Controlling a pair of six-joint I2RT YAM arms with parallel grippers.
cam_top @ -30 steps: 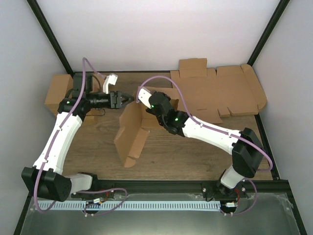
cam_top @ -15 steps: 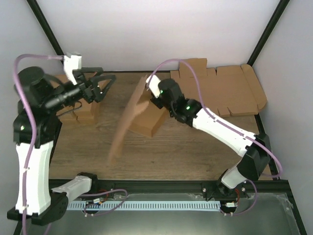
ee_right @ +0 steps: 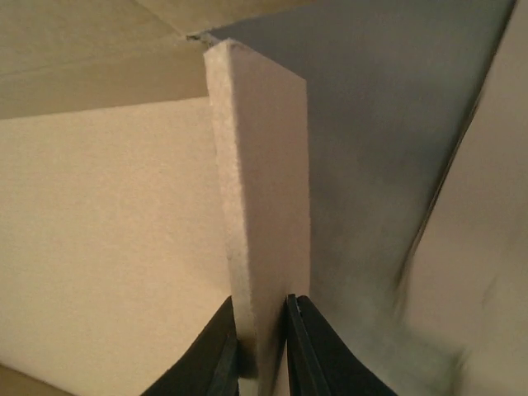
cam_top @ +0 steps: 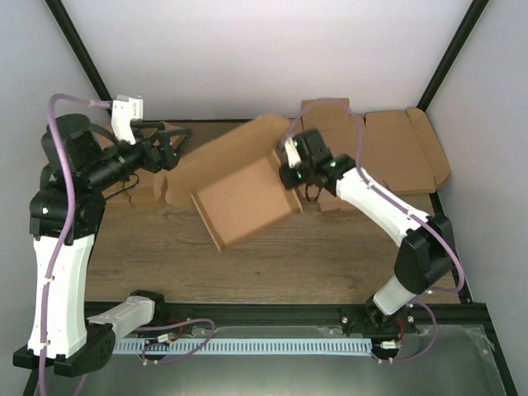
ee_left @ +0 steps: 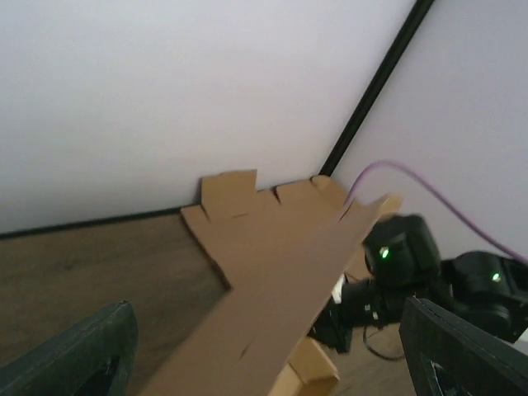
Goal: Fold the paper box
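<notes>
Nearest my bases, the paper box [cam_top: 243, 202] sits at mid-table, tilted as a whole, its near corner low over the wooden table [cam_top: 330, 264]. It is plain brown cardboard, half formed into a shallow rectangular tray with low raised walls. A long flap spreads from its far side toward the back wall.

My right gripper [cam_top: 289, 167] is clamped on the tray's right-hand wall. In the right wrist view, my two dark fingers [ee_right: 219, 351] press from either side on the thin upright edge of that wall. Cardboard fills much of the rest of the frame, so only this view shows how narrow the grip is.

My left gripper [cam_top: 180, 147] hangs in the air to the left of the box with its jaws spread wide. It holds nothing and touches nothing. In the left wrist view, my fingers [ee_left: 74, 359] show only as dark shapes in the two bottom corners. Between them, a notched strip of the box's flap runs diagonally up toward the right arm's wrist, where green lights [ee_left: 382, 253] glow.

Only the overhead view shows the tray as a whole. It also shows a small brown carton [cam_top: 157, 194] under my left arm. Farthest off, a wide flat cardboard sheet [cam_top: 400, 153] with rounded end flaps lies at the back right.
</notes>
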